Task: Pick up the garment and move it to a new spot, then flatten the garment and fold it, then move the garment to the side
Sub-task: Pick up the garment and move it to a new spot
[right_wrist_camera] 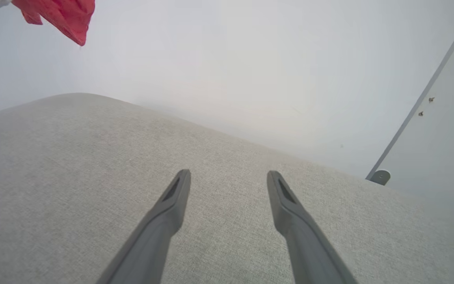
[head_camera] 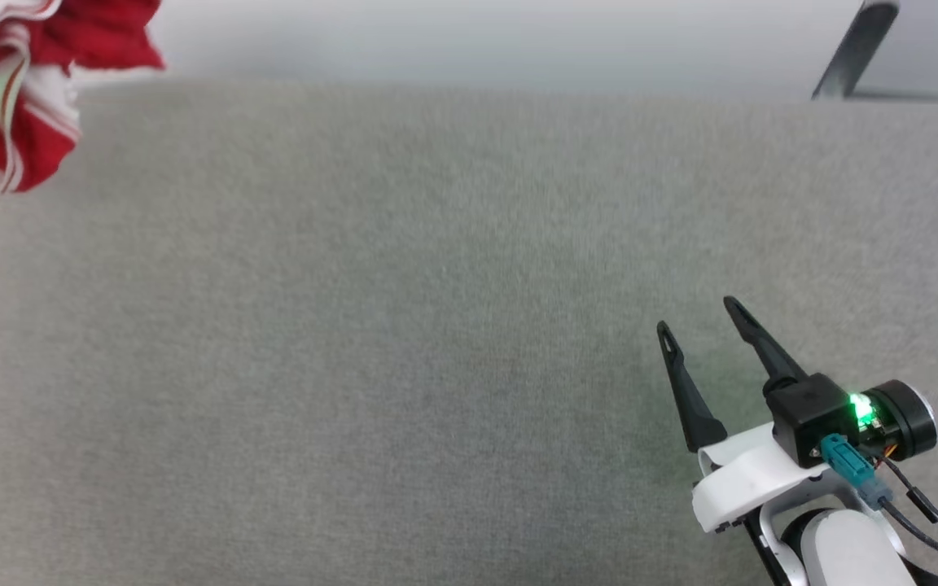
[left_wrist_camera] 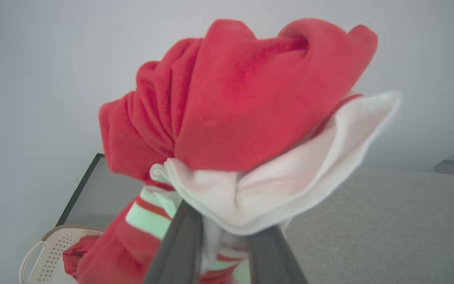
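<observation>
The garment (head_camera: 21, 122), red with white panels and red-and-white striped trim, hangs bunched at the far left corner of the head view, lifted off the grey surface. In the left wrist view my left gripper (left_wrist_camera: 227, 223) is shut on the garment (left_wrist_camera: 242, 102). Its two dark fingers (left_wrist_camera: 179, 248) pinch a white fold, and their tips are buried in the cloth. My right gripper (head_camera: 699, 317) stands open over the near right of the surface, holding nothing. The right wrist view shows the same open gripper (right_wrist_camera: 229, 175), with a red corner of the garment (right_wrist_camera: 61, 14) far off at the upper left.
A wide grey fabric-covered table (head_camera: 404, 325) spreads in front of me. Below the hanging cloth, a cream perforated basket (left_wrist_camera: 49, 248) sits by a dark-edged panel (left_wrist_camera: 93, 189). A dark slanted bar (head_camera: 852, 49) stands beyond the far right edge.
</observation>
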Available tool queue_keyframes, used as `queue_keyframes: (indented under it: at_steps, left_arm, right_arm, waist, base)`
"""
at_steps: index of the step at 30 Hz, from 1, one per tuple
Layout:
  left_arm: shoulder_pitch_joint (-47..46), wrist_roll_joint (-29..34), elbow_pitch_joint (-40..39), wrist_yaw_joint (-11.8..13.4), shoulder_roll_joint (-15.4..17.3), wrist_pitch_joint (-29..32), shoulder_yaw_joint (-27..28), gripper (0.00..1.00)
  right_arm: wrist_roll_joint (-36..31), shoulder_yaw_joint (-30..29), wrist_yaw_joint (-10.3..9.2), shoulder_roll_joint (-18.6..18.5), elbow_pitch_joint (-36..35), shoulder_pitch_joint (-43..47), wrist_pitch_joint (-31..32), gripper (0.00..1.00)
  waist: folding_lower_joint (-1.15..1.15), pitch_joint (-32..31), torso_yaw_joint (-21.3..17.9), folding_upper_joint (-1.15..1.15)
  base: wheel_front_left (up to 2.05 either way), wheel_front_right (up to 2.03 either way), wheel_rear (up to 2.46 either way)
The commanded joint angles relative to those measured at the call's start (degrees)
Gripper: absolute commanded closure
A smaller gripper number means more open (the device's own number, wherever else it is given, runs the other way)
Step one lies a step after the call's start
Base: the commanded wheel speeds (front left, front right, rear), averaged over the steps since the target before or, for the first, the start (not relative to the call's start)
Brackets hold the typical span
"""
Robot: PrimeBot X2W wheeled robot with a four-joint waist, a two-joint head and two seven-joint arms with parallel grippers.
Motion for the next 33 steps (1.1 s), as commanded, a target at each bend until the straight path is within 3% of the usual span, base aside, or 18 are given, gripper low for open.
queue_keyframes:
  at_steps: [1, 10, 20, 28, 33]
  left_arm:
    - [0.41, -0.47, -1.47, -0.17, -0.57, 0.64, -0.46, 1.0]
    - [7.44, -4.85, -15.36, -0.18, -2.37, 8.66, -2.07, 1.0]
    - [19.61, -9.47, -36.71, 4.59, -4.39, 18.96, -3.29, 1.0]
    - [27.29, -10.96, -47.1, 8.51, -5.86, 24.46, -5.76, 1.0]
    - [31.71, -11.38, -49.0, 10.05, -7.0, 26.57, -8.22, 1.0]
  right_arm:
    - [0.64, -0.43, 0.0, 0.18, 0.42, 1.29, -0.45, 0.0]
    - [1.09, -5.56, 0.0, 0.23, 1.13, 2.76, -0.81, 0.0]
    - [-1.57, -15.61, 0.0, 0.24, 1.87, 4.12, -1.18, 0.0]
    - [-0.81, -20.41, 0.0, 0.25, 2.39, 4.39, -1.99, 0.0]
    - [0.96, -20.64, 0.0, 0.26, 3.52, 3.52, -2.69, 0.0]
  waist:
    - [0.0, -6.21, 0.55, 0.0]
    - [0.0, -10.19, -1.67, 0.0]
    - [0.0, -9.6, -8.3, 0.0]
    - [0.0, -7.46, -14.13, 0.0]
    - [0.0, -5.47, -17.86, 0.0]
  base:
    - [0.0, 0.0, 0.0]
    - [0.0, 0.0, 0.0]
    - [0.0, 0.0, 0.0]
    - [0.0, 0.0, 0.0]
    - [0.0, 0.0, 0.0]
